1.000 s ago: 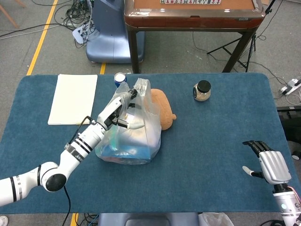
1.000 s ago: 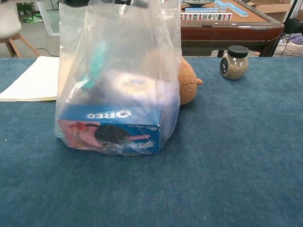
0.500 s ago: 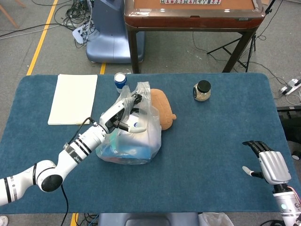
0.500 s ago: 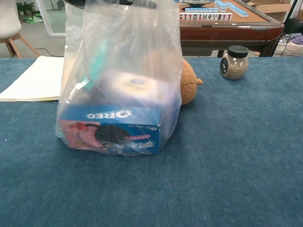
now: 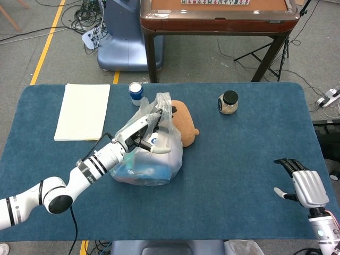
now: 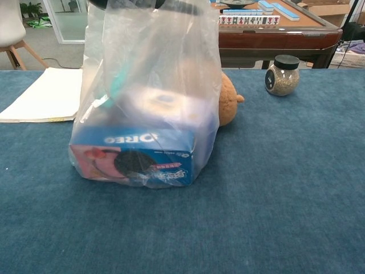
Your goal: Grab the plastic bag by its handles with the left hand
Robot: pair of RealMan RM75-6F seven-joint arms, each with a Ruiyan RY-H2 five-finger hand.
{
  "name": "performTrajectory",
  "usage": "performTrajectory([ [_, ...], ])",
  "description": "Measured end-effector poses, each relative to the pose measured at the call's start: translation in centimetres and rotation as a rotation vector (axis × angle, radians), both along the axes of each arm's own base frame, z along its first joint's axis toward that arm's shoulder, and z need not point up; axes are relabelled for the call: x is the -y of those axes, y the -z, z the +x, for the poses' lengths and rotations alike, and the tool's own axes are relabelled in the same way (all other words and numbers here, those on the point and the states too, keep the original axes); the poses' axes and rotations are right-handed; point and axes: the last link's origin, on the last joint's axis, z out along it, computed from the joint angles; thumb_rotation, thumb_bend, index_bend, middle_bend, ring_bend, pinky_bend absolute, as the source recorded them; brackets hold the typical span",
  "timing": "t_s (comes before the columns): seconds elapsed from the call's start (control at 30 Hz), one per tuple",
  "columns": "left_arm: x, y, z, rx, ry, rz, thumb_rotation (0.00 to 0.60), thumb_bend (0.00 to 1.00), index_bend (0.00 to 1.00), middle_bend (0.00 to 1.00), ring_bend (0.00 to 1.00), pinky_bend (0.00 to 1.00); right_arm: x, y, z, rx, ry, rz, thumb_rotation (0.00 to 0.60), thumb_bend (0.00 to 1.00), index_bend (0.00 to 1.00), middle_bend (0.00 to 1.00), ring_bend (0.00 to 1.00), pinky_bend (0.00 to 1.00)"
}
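Note:
A clear plastic bag (image 5: 154, 154) (image 6: 149, 97) stands on the blue table, holding an Oreo box (image 6: 132, 157) and other packs. My left hand (image 5: 144, 129) reaches over the bag's top and grips its bunched handles (image 5: 161, 102). In the chest view only the dark underside of that hand (image 6: 142, 3) shows at the top edge, above the bag. My right hand (image 5: 304, 184) hangs open above the table near its front right corner, far from the bag.
A brown plush toy (image 5: 184, 123) (image 6: 228, 100) leans against the bag's far right side. A glass jar (image 5: 229, 102) (image 6: 282, 75) stands at the back right. A can (image 5: 136, 91) is behind the bag, and a white pad (image 5: 83, 110) lies at the left.
My left hand has moved to the right along with the bag's top, and the bag has shifted slightly right. The right hand has stayed still.

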Motion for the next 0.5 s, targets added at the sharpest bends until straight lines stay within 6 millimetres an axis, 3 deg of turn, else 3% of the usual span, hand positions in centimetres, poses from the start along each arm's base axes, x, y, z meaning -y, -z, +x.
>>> performTrajectory([
  [0.5, -0.85, -0.14, 0.47, 0.058, -0.020, 0.053, 0.600, 0.00, 0.03, 0.00, 0.04, 0.23, -0.12, -0.27, 0.19, 0.006, -0.007, -0.008, 0.600, 0.00, 0.30, 0.28, 0.23, 0.52],
])
